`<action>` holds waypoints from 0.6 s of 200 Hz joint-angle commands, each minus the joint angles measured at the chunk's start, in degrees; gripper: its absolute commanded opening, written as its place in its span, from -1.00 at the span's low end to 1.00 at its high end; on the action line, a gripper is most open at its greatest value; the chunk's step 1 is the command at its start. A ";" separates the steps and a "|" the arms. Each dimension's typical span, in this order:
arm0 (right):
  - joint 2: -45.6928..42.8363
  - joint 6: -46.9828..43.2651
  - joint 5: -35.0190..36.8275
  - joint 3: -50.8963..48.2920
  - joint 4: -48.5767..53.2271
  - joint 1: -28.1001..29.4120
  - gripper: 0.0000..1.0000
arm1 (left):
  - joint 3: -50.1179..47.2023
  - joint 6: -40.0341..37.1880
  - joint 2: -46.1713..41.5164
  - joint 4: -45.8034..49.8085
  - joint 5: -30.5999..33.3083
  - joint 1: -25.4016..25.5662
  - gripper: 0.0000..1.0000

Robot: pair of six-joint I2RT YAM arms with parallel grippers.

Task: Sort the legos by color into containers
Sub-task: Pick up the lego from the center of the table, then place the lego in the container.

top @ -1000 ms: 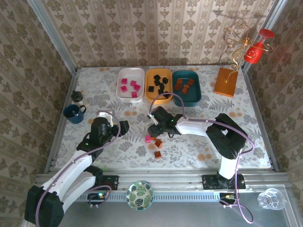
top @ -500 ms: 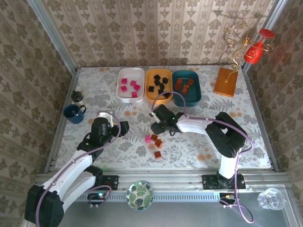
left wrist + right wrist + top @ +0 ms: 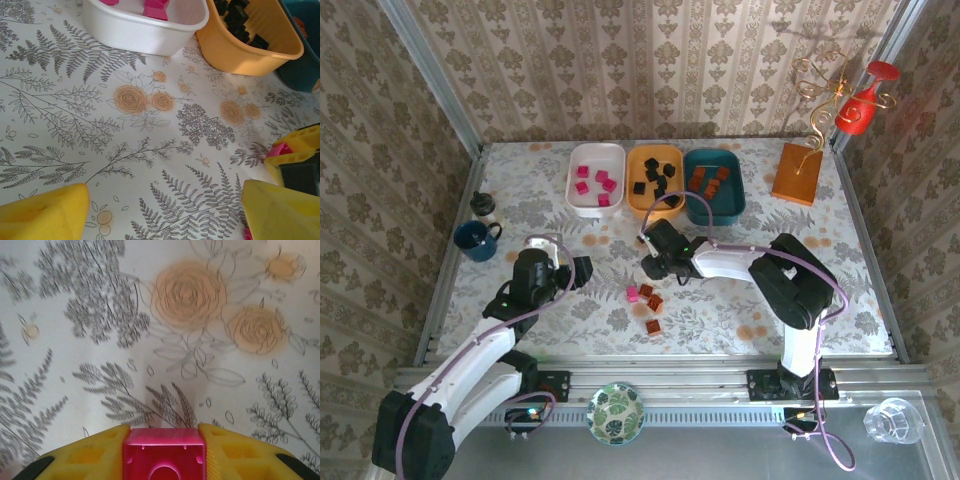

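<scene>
- right fingers (image 3: 654, 266) (image 3: 100, 452) are clamped shut on the held pink lego (image 3: 164, 457); the wrist cam has it wedged snug between the two yellow tips, with the flowery desk (image 3: 740, 300) close underneath
- left fingers (image 3: 578, 270) (image 3: 45, 212) are spread wide with nothing in them, sitting at about 9 o'clock from the right ones and well apart
- all three containers line up along the 12 o'clock side of the desk: white tray (image 3: 573, 178) with pink legos (image 3: 595, 182), orange tray (image 3: 634, 195) with black legos (image 3: 655, 178), and teal tray (image 3: 733, 203) with brown-orange legos (image 3: 708, 180), packed side by side
- unsorted ones sit around 6 o'clock from the right fingers: a loose pink lego (image 3: 632, 294) just beside two brown legos (image 3: 651, 296), plus a lone brown lego (image 3: 652, 326) a bit farther toward 6
- dark blue mug (image 3: 475, 240) is over at the 9 o'clock edge
</scene>
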State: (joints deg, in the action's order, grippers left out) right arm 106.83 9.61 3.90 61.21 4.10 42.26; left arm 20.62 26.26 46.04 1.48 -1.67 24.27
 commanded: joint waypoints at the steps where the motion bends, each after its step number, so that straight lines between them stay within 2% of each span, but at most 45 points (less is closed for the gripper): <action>1: -2.79 4.54 -3.34 3.43 -9.77 0.10 -0.29 | -1.36 2.19 -1.02 -0.60 2.19 -0.54 0.62; 44: 4.72 9.90 -4.09 15.48 -19.46 0.02 -0.30 | -3.01 3.49 -4.92 0.06 3.34 -1.38 0.62; 106: 25.82 18.78 -1.89 44.50 -14.77 -3.63 -0.24 | -2.90 3.90 -8.81 2.63 0.74 -1.77 0.62; 120: 30.48 19.72 -1.46 51.73 -11.01 -4.26 -0.16 | -2.45 3.63 -9.13 3.60 -0.04 -1.84 0.64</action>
State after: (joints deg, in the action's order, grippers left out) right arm 130.72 24.51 0.60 103.35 -12.67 39.42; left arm 17.74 28.99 38.09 2.17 -0.05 23.05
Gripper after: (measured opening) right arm 0.389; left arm 0.816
